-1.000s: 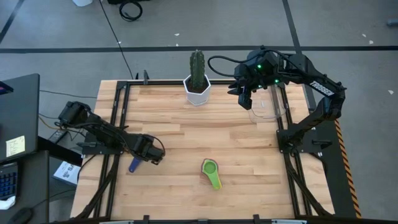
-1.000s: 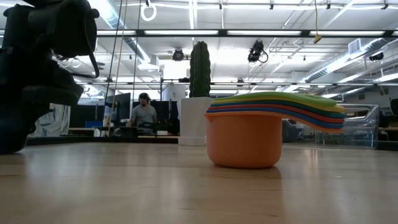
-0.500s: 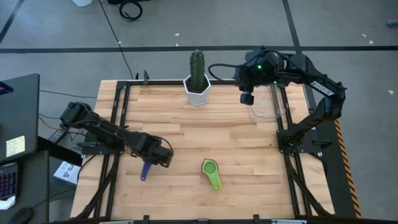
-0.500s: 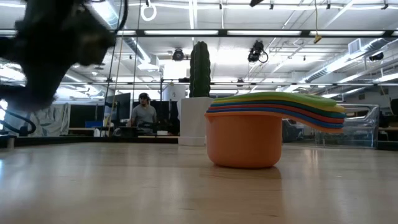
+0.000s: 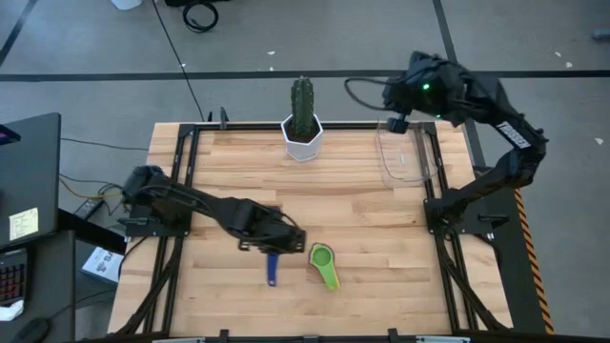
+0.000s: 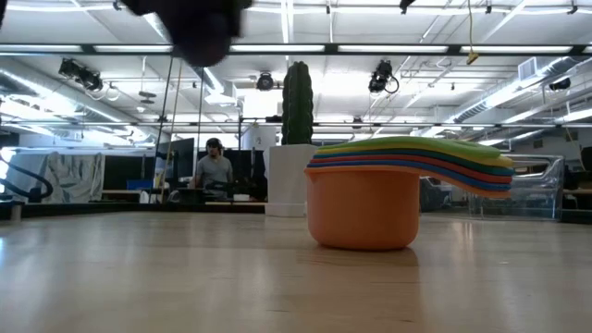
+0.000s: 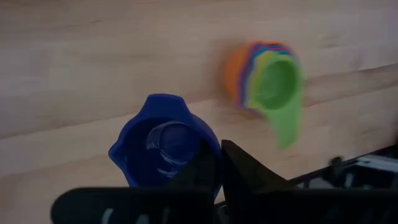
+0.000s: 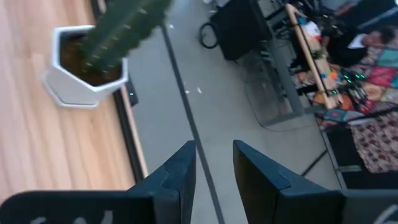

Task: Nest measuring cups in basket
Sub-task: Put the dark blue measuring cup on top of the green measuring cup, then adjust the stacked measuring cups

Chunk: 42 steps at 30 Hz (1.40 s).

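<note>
Moved: I see the left end effector (image 5: 271,250) has swept from the counter's left edge toward the middle, carrying the blue measuring cup (image 7: 165,147); the right end effector (image 5: 396,122) has pulled back to the far right corner.
Left end effector: clenched on the blue measuring cup, whose handle pokes out toward the near edge in the high view.
Nested stack (image 5: 324,263): on the counter (image 5: 381,229) just right of the left end effector, green cup on top, orange cup (image 6: 361,207) at the bottom.
Basket (image 5: 406,155): clear bin by the far right edge, well apart from the stack.
Right end effector: above the basket's far end, fingers (image 8: 176,175) a little apart, grasping nothing that I can see.
Cactus pot (image 5: 302,134): far edge, middle.
</note>
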{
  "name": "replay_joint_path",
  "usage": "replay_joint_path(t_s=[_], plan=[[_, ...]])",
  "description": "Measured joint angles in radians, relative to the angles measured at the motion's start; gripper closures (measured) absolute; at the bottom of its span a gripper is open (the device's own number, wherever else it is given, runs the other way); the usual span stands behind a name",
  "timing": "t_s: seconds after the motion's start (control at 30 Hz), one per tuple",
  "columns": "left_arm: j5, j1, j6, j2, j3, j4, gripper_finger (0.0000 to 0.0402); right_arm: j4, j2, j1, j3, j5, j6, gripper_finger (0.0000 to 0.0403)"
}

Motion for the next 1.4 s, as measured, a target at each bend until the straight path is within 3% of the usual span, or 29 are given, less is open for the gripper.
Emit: replay_joint_path(t_s=[0.3,0.5,0.67,0.93,1.2,1.4], plan=[[0.010,0.049,0.039,0.344,0.391,0.007,0.0387,-0.001,-0.105,-0.107,0.001,-0.008,0.033,0.0292],[0.019,0.063,0.087,0.513,0.554,0.008,0.0387,-0.003,-0.151,-0.119,0.001,-0.140,0.043,0.0292],[0.066,0.060,0.086,0.574,0.573,0.000,0.0387,-0.015,-0.169,-0.119,0.001,-0.215,0.043,0.0292],[0.101,0.062,0.087,0.580,0.573,-0.065,0.0387,-0.043,-0.173,-0.119,0.000,-0.215,0.043,0.0292],[0.136,0.070,0.088,0.580,0.573,-0.062,0.0321,-0.044,-0.169,-0.119,0.000,-0.215,0.043,0.0292],[0.142,0.071,0.116,0.580,0.572,-0.060,0.0309,-0.043,-0.168,-0.119,0.000,-0.215,0.043,0.0292]])
